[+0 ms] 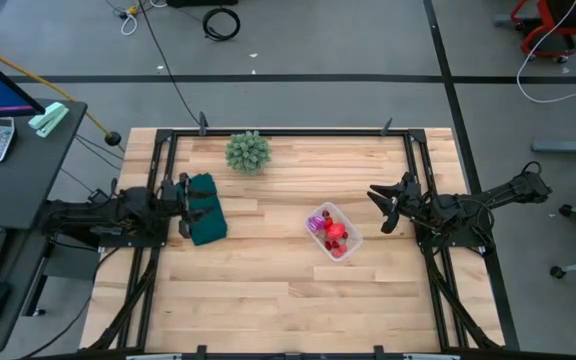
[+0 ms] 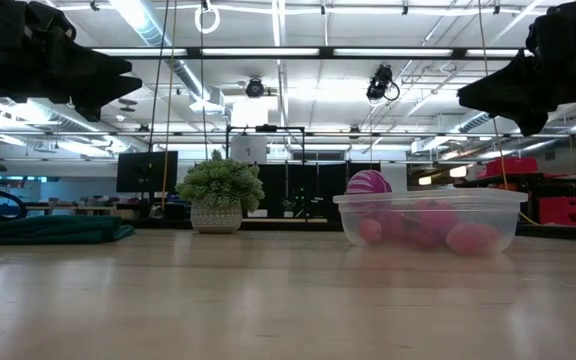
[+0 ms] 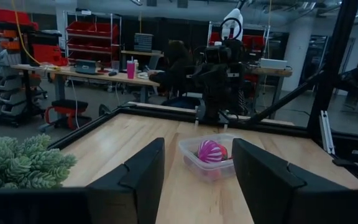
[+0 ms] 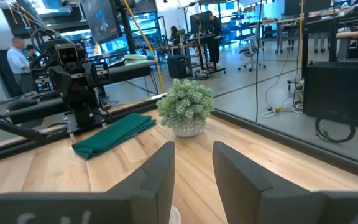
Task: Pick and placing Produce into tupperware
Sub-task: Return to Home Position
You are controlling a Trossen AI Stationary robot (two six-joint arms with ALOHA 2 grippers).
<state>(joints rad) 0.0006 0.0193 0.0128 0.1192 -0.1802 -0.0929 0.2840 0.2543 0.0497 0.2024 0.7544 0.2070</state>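
Note:
The clear tupperware (image 1: 333,231) rests by its base on the wooden table, right of centre. Inside lie red strawberry-like pieces (image 1: 337,236) and the purple-pink striped ball (image 1: 318,222); the low view shows the tub (image 2: 430,220) with the ball (image 2: 368,183) rising above its rim, and the left wrist view shows the tub (image 3: 209,157) too. My left gripper (image 1: 183,206) hovers open at the table's left side, above the green cloth. My right gripper (image 1: 384,206) hovers open at the right side, just right of the tub. In the right wrist view its fingers (image 4: 193,167) stand apart.
A spiky green plant clump (image 1: 248,151) in a pot stands near the far edge. A dark green folded cloth (image 1: 206,211) lies at the left. A black metal frame (image 1: 298,131) runs round the table. Bare wood lies toward the near edge.

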